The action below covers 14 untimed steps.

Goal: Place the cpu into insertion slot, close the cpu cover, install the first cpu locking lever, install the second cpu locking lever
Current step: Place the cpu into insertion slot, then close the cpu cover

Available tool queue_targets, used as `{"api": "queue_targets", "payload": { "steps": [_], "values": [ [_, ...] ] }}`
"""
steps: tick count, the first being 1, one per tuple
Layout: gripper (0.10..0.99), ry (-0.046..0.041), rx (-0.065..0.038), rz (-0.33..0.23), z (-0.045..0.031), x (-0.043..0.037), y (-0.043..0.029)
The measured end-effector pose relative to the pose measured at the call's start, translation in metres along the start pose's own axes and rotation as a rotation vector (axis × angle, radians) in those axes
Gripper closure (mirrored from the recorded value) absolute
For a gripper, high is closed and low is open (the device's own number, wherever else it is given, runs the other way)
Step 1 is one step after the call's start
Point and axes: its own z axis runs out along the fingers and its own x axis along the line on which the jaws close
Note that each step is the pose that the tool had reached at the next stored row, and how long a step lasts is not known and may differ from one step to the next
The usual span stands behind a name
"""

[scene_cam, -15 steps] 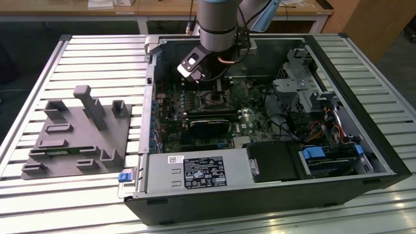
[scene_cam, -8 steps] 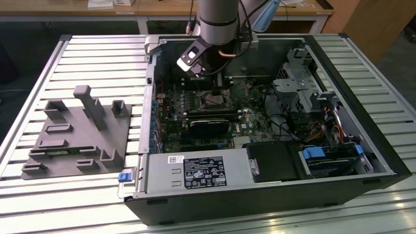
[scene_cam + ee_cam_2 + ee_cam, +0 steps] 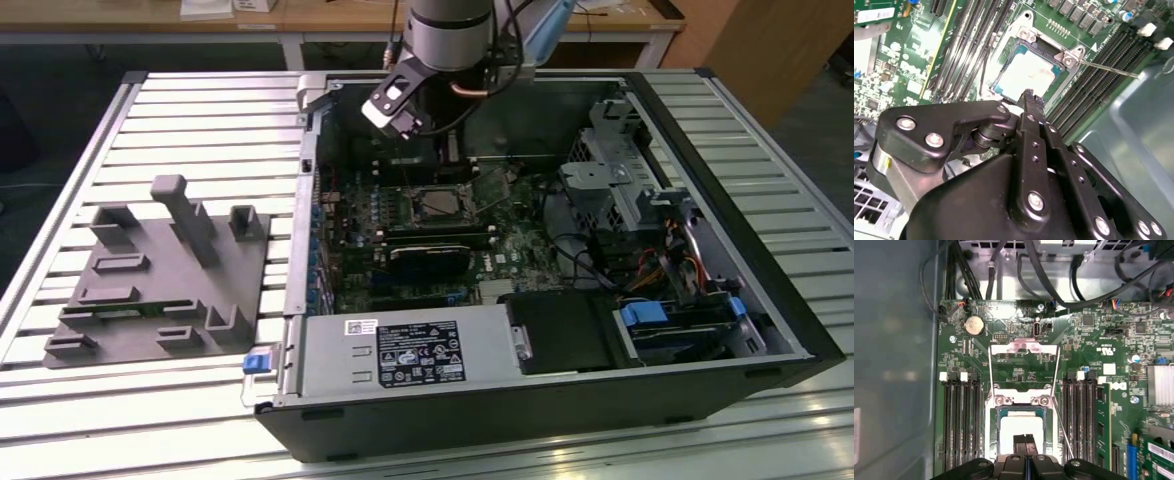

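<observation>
Cpu, a dull silver square, lies in the slot; black pincer, closed, hangs over it, arm upright at the exterior view's 12 o'clock.

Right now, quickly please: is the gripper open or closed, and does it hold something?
Gripper: closed, fingertips together, holding nothing; it is over the cpu.

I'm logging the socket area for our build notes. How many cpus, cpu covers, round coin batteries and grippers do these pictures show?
cpu: 1
cpu cover: 1
coin battery: 1
gripper: 1
Total: 4
</observation>
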Motion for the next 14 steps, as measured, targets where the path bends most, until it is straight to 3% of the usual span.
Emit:
{"api": "queue_targets", "payload": {
  "steps": [4, 14],
  "values": [
    [0.98, 0.0, -0.001, 0.0, -0.0046, 0.0, 0.0003],
    [0.98, 0.0001, -0.002, 0.0, -0.0047, 0.0, 0.0003]
  ]
}}
